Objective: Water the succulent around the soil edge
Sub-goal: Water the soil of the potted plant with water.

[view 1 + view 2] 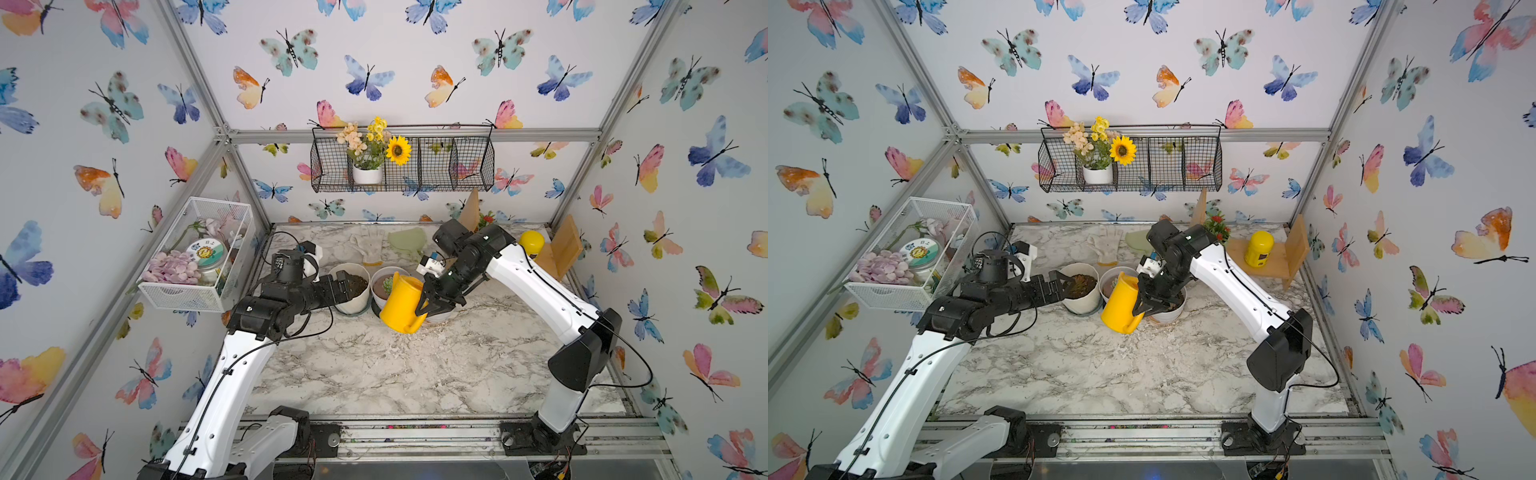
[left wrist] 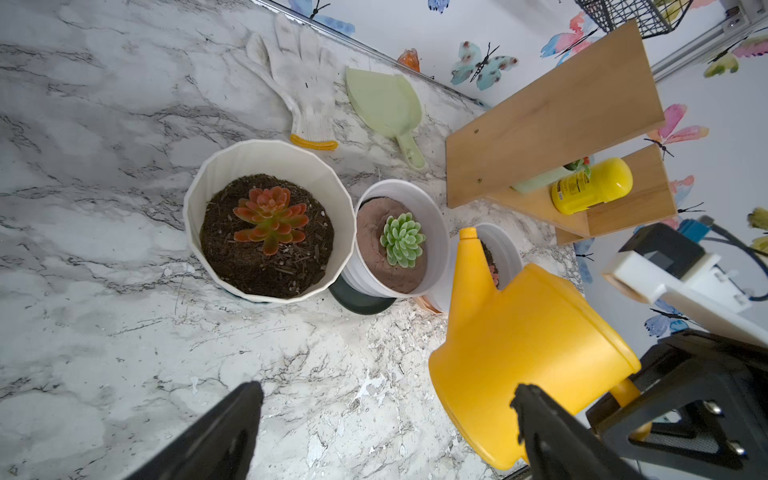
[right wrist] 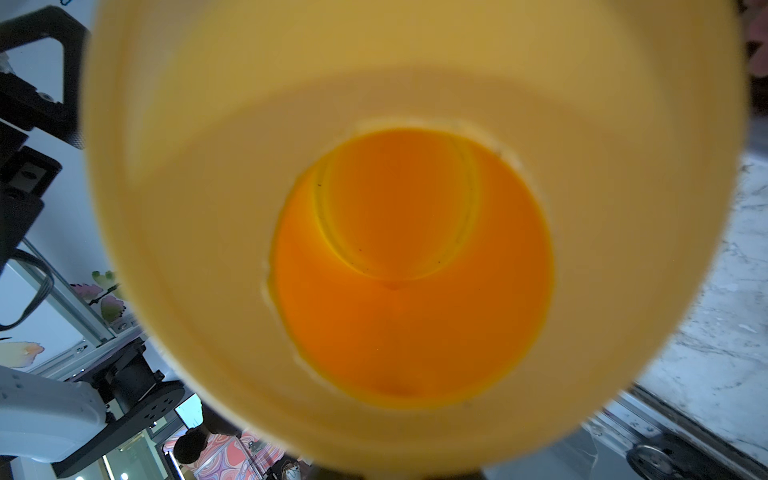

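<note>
The right gripper (image 1: pixel 1143 305) is clamped on the handle side of a yellow plastic watering can (image 1: pixel 1121 301), which is held tilted over the marble-patterned tabletop (image 1: pixel 1100 374), in front of a row of pots. The left gripper (image 1: pixel 1066 286), jaws apart, hovers at the dark soil of a large cream ribbed pot (image 1: pixel 1077 307). A small white round pot (image 1: pixel 1115 272) sits just beside it, partly hidden by the can. Another white pot (image 1: pixel 1169 316) lies under the right gripper.

— What sort of place is this?
— A lab booth dressed as a potting corner: metal frame (image 1: pixel 415 135), butterfly walls (image 1: pixel 415 62), robot arms (image 1: pixel 540 291) bolted to a rail (image 1: pixel 415 438).
— And the potting part?
— Pots (image 2: pixel 249 156) on a marble top (image 1: pixel 374 374), a glove (image 2: pixel 301 79), a scoop (image 2: pixel 384 99), flowers (image 1: pixel 368 141) in a wire basket (image 1: pixel 457 166).
</note>
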Tool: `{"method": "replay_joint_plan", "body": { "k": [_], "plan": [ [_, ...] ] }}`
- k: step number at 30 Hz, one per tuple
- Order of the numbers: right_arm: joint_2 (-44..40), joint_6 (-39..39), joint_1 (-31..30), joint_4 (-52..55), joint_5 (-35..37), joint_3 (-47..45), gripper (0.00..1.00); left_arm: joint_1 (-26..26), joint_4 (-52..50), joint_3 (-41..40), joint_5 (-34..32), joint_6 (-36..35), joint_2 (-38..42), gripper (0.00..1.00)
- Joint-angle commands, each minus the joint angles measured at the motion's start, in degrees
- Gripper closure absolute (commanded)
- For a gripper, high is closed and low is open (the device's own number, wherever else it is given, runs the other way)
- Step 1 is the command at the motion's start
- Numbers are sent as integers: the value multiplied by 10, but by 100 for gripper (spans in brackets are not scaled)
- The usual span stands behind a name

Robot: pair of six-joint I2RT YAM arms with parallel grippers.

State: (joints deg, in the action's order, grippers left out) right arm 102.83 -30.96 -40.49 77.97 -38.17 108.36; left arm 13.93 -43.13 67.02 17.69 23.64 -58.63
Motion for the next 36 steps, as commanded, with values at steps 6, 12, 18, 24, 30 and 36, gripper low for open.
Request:
{"method": "replay_joint_plan", "body": {
  "k": [6, 12, 18, 24, 30, 36],
  "plan": [
    [-17, 30, -3, 7, 75, 30, 99, -16, 6, 11, 13, 4, 2, 1],
    [-5, 37, -32, 8, 153, 89, 99, -65, -6, 36, 26, 4, -9, 1],
    [5, 31, -87, 8, 239, 118, 98, -86, -28, 68, -3, 1, -23, 1],
    [37, 7, -161, 7, 342, 154, 99, -113, -21, 83, -25, -14, -47, 1],
    [99, -23, -206, 7, 362, 202, 99, -113, 6, 104, -37, -23, -86, 1],
    [139, -41, -209, 6, 323, 243, 99, -113, 33, 120, -45, -29, -119, 1]
  ]
}}
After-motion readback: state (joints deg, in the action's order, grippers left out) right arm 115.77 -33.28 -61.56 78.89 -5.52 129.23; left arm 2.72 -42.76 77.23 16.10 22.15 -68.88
